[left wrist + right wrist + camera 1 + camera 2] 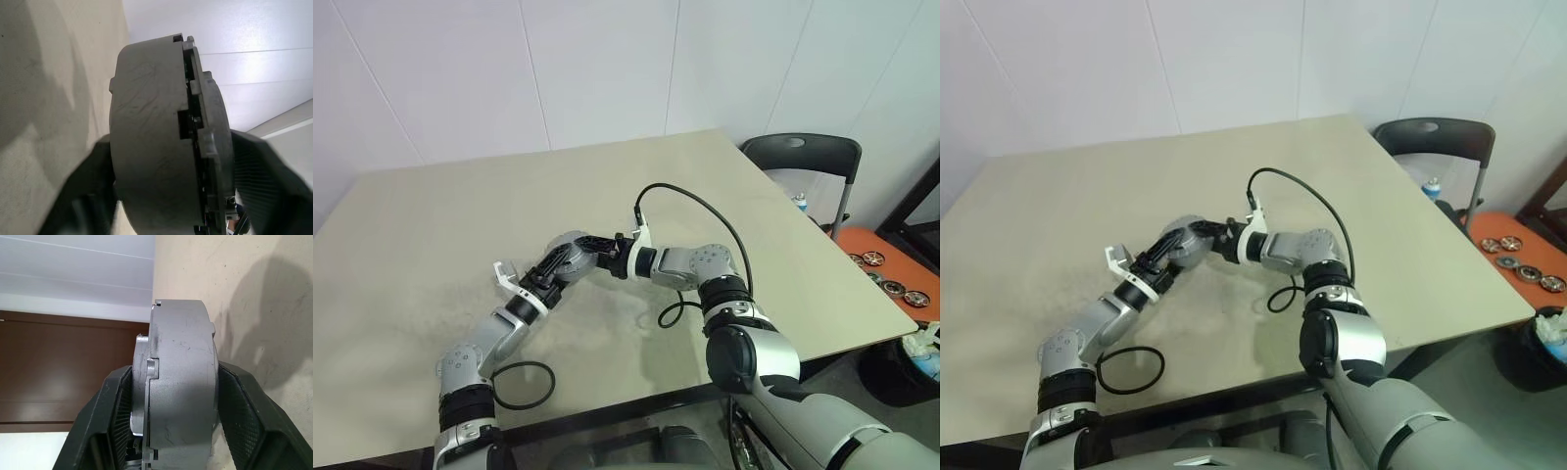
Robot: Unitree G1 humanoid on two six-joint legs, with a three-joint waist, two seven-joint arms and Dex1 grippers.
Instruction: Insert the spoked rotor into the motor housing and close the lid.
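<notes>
Table surface open toward the far edge and both far corners. Black cable loop lies at the near edge. Chair stands beside the right edge.

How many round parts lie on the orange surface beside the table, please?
5 round parts: two side by side farthest away, three trailing nearer in a row; others may be hidden.

The motor housing is held above the surface, between the left gripper and the right gripper; a chair stands to the right.
</notes>
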